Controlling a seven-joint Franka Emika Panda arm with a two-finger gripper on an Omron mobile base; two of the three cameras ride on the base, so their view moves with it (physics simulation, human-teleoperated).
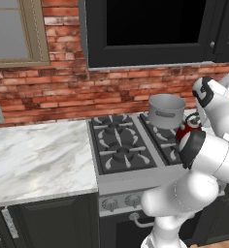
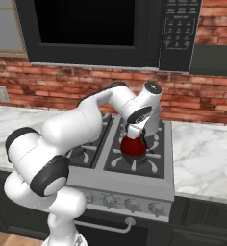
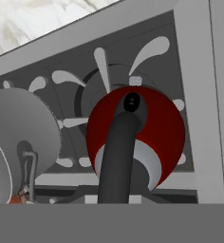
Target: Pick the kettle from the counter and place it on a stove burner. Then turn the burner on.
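Note:
The red kettle is at the front right stove burner of the cooktop, and I cannot tell whether its base rests on the grate. My gripper comes down from above and is shut on the kettle's black loop handle. In the hand view the kettle sits over the dark round burner with pale grate prongs around it. In the left base view the kettle peeks out behind my arm. The white marble counter lies left of the stove, with more counter on the right.
A grey steel pot stands on the back burner, close beside the kettle, and the pot shows in the hand view too. A row of knobs lines the stove front. A black microwave hangs above, on the brick wall.

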